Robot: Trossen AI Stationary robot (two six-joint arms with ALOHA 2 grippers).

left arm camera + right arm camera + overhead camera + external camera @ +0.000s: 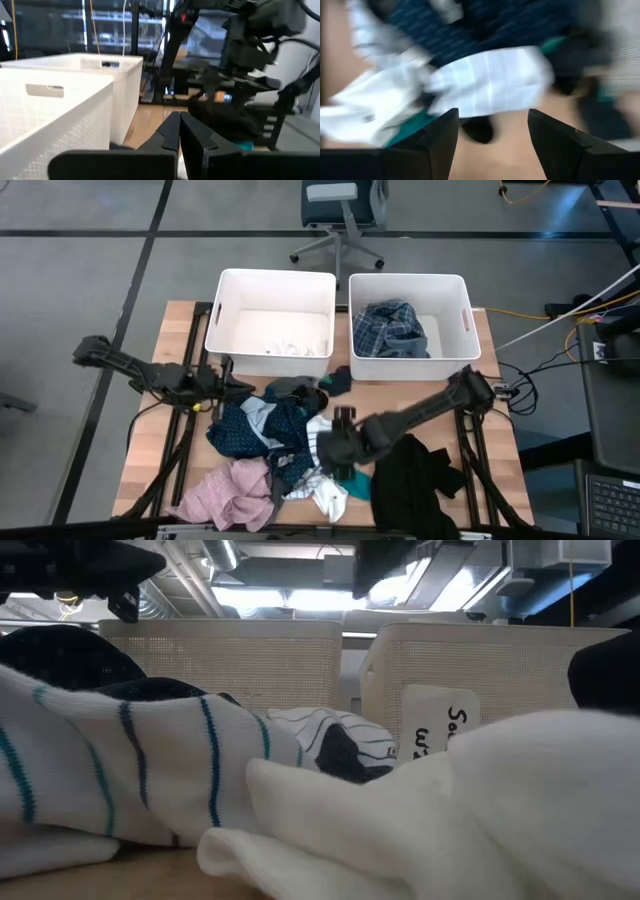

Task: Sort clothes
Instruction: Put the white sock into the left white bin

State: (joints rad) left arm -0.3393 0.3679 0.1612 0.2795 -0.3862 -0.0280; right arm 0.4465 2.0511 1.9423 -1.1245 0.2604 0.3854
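Plaid shirt (392, 327): blue, crumpled, lying inside the right tub.
Navy garment (255, 430): rumpled, mid-table, at the heart of the heap.
Pink garment (228, 492): bunched at the near left edge.
Black garment (410, 480): spread flat, near right.
White garment (328, 498): crumpled, between pink and black.
Striped sock (110, 775): white with teal and navy bands, lying flat.

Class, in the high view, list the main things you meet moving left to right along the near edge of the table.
Pink garment → white garment → right end effector, open above the pile → black garment.
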